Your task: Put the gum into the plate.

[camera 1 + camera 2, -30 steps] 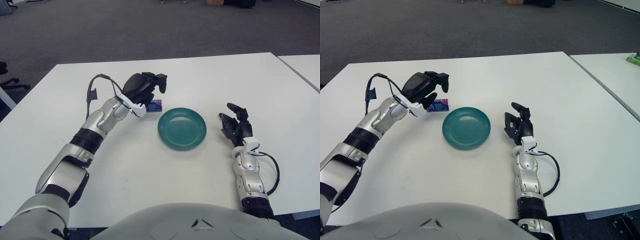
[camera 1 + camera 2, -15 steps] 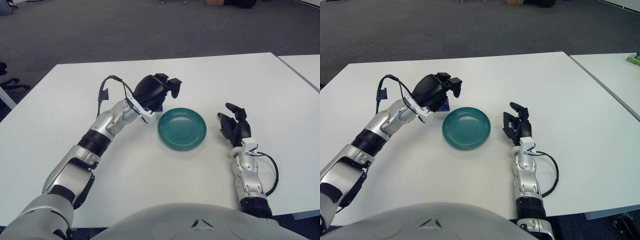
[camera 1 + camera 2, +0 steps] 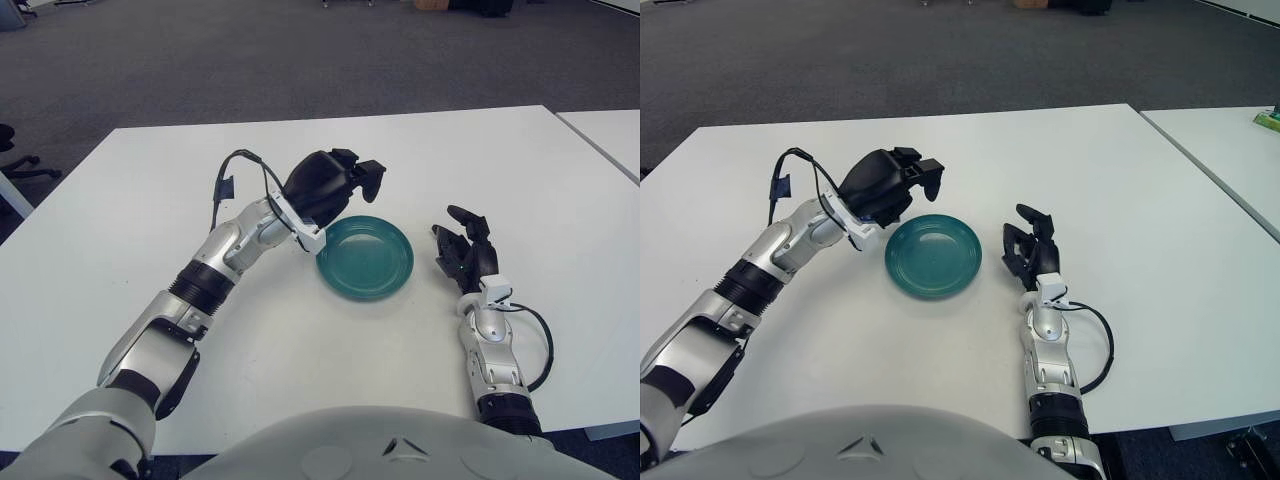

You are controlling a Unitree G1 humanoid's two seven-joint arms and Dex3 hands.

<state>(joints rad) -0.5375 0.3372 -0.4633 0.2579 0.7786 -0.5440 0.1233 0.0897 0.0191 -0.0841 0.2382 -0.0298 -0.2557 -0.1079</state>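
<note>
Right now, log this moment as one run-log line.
left hand: at teal plate left rim, gum hidden | right hand: idle beside plate | plate: empty

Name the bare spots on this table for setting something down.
The table is bare beyond the teal plate and along the front edge between both arms. It is crowded at the plate's left rim, under the left hand. The right hand rests right of the plate.

Round teal plate lies flat on the table; gum is hidden.
</note>
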